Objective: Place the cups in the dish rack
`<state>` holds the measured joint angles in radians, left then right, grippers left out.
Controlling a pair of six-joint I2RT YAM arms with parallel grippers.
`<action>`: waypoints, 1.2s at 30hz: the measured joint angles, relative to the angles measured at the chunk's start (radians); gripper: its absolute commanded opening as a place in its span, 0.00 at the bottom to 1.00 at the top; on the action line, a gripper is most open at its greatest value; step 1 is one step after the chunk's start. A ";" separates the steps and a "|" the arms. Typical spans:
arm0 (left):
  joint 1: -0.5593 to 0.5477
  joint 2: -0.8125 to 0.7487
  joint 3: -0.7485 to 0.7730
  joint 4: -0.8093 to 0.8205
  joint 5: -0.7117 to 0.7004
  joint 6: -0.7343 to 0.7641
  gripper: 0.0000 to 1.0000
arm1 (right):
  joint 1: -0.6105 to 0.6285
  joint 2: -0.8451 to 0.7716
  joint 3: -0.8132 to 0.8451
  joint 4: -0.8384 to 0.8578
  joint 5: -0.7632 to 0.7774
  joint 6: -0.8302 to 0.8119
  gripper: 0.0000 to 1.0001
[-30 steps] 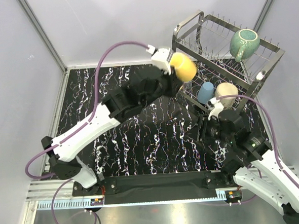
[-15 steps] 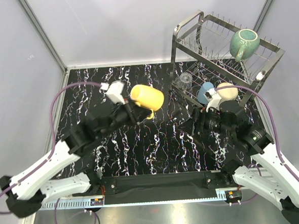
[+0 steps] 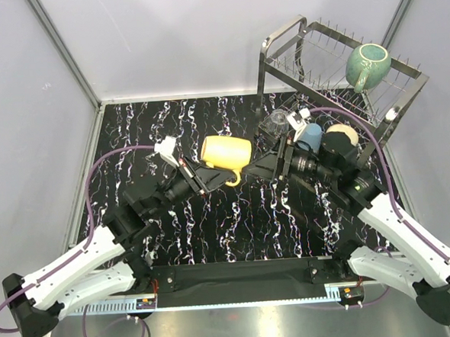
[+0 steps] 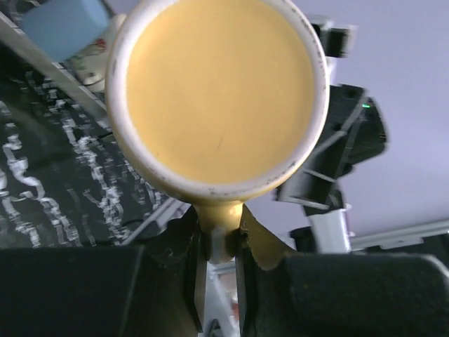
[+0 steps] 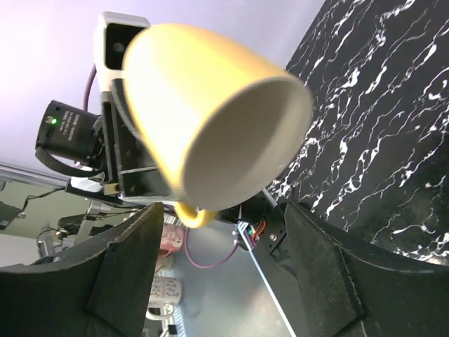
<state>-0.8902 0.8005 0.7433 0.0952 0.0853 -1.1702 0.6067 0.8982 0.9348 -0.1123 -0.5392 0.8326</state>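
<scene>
Handover, by the look of it. The yellow mug (image 3: pixel 225 151) hangs on its side in the air just off the left end of the dish rack (image 3: pixel 282 40), level with the rack's lower tier and above the black marbled table (image 3: pixel 237 236). My left gripper (image 4: pixel 221 246) is nearly closed, pinching only the mug's handle. My right gripper (image 5: pixel 224 208) reaches out from the rack side with its fingers spread wide and holds nothing. In the right wrist view the mug's mouth faces it, just beyond the fingertips.

In the rack already: the teal mug (image 3: pixel 368 65) on the upper tier, and the glass tumbler (image 3: pixel 278 120), the light-blue cup (image 3: pixel 309 138) and the cream mug (image 3: pixel 341 137) on the lower one.

What worries me:
- A pinch on a handle alone is a weak hold. Any nudge from the right fingers against the rim could swing the mug or pull it free.
- If the left lets go before the right has closed firmly on the wall, the mug falls to the table.
- One finger must go inside the mouth. Poor alignment would push the mug away instead.
- The right arm lies close over the lower tier, so a careless swing could knock the light-blue cup or the tumbler.
</scene>
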 measured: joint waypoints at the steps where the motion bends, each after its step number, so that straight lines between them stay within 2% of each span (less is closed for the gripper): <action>1: 0.000 0.002 -0.002 0.027 0.008 -0.012 0.00 | 0.000 0.015 0.003 0.005 -0.005 0.006 0.76; 5: 0.000 0.014 -0.015 0.119 0.032 -0.053 0.00 | 0.000 0.034 0.017 0.042 -0.006 0.032 0.67; 11: 0.000 0.041 -0.042 0.187 0.052 -0.089 0.00 | 0.000 0.045 0.079 0.098 -0.020 0.060 0.60; 12: 0.000 0.047 -0.045 0.192 0.055 -0.093 0.00 | 0.000 0.047 0.087 0.108 -0.021 0.063 0.53; 15: 0.001 0.070 -0.047 0.231 0.062 -0.111 0.00 | -0.001 0.064 0.101 0.124 -0.023 0.079 0.46; 18: 0.002 0.091 -0.046 0.269 0.071 -0.116 0.00 | 0.000 0.108 0.110 0.143 -0.032 0.090 0.26; 19: 0.001 0.096 -0.044 0.271 0.069 -0.113 0.00 | 0.000 0.118 0.110 0.145 -0.032 0.095 0.02; 20: 0.003 0.097 -0.044 0.255 0.066 -0.116 0.00 | -0.001 0.128 0.111 0.150 -0.038 0.092 0.00; 22: 0.004 0.096 -0.037 0.224 0.070 -0.144 0.24 | -0.002 0.138 0.121 0.158 -0.066 0.059 0.00; 23: 0.001 0.093 -0.030 0.210 0.070 -0.144 0.42 | -0.001 0.140 0.132 0.149 -0.074 0.044 0.00; 24: -0.001 0.088 -0.023 0.193 0.068 -0.122 0.56 | 0.000 0.147 0.152 0.129 -0.076 0.033 0.00; 25: -0.004 0.079 -0.017 0.169 0.063 -0.092 0.75 | 0.005 0.157 0.177 0.095 -0.064 0.019 0.00; 26: -0.006 0.062 -0.017 0.139 0.053 -0.071 0.82 | 0.006 0.167 0.197 0.059 -0.055 0.007 0.00; 28: -0.011 0.021 -0.017 0.057 0.026 -0.045 0.93 | 0.006 0.194 0.245 -0.035 -0.017 -0.043 0.00; 29: -0.012 -0.006 -0.017 -0.002 0.003 -0.033 0.94 | 0.006 0.212 0.279 -0.103 0.003 -0.073 0.00; 36: -0.012 -0.193 0.007 -0.522 -0.239 -0.016 0.95 | 0.011 0.345 0.491 -0.516 0.192 -0.300 0.00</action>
<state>-0.9020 0.6079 0.7506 -0.4271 -0.1535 -1.1866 0.6174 1.2434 1.4258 -0.6285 -0.3470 0.5327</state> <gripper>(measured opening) 0.951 0.088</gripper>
